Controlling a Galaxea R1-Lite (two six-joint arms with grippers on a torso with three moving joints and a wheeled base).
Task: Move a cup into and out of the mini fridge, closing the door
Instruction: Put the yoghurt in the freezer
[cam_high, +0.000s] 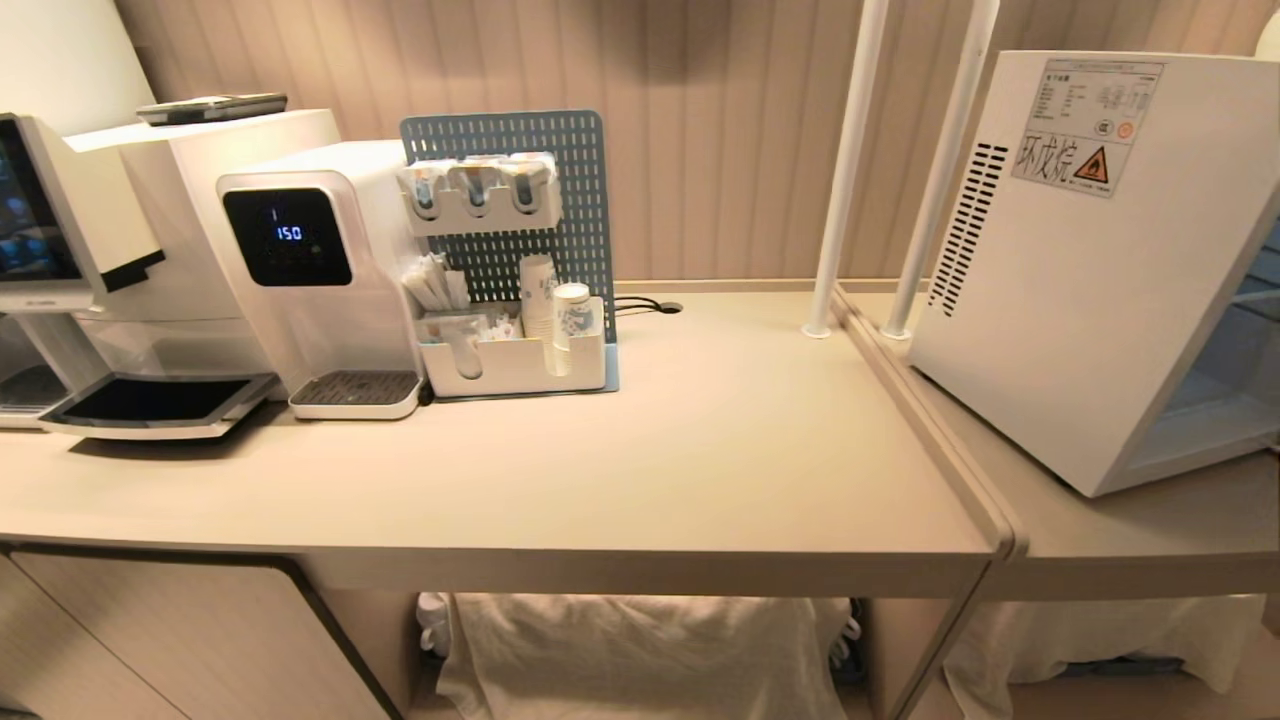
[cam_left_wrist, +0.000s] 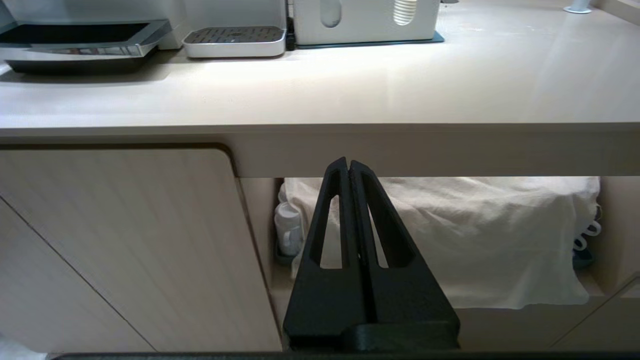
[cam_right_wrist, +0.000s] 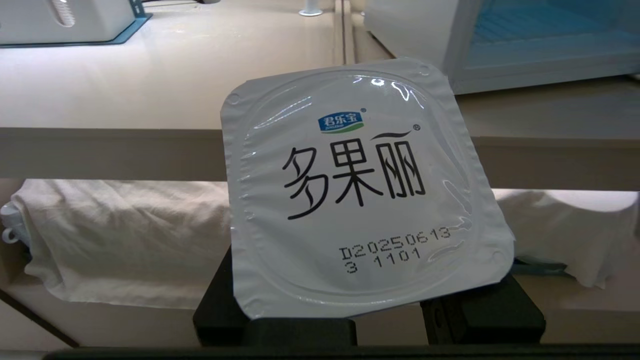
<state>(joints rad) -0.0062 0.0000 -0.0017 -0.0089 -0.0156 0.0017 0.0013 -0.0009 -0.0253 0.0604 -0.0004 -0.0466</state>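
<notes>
Below the counter edge, right tool (cam_right_wrist: 370, 320) grasping cup (cam_right_wrist: 365, 190) stamped "D20250613"; left tool (cam_left_wrist: 348, 167) clenched.

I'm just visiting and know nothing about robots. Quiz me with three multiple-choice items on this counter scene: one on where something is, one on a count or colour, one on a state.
1. Where is the yogurt cup?
A. In the right gripper
B. On the water dispenser's tray
C. Inside the mini fridge

2. How many white poles stand on the counter beside the mini fridge?
A. One
B. Two
C. Four

3. How is the left gripper?
A. Wide open
B. Shut on a paper cup
C. Shut, holding nothing

Answers: 1 A, its foil lid fills the right wrist view between the black fingers. 2 B, two poles rise side by side. 3 C, its fingers meet with nothing between them.
</notes>
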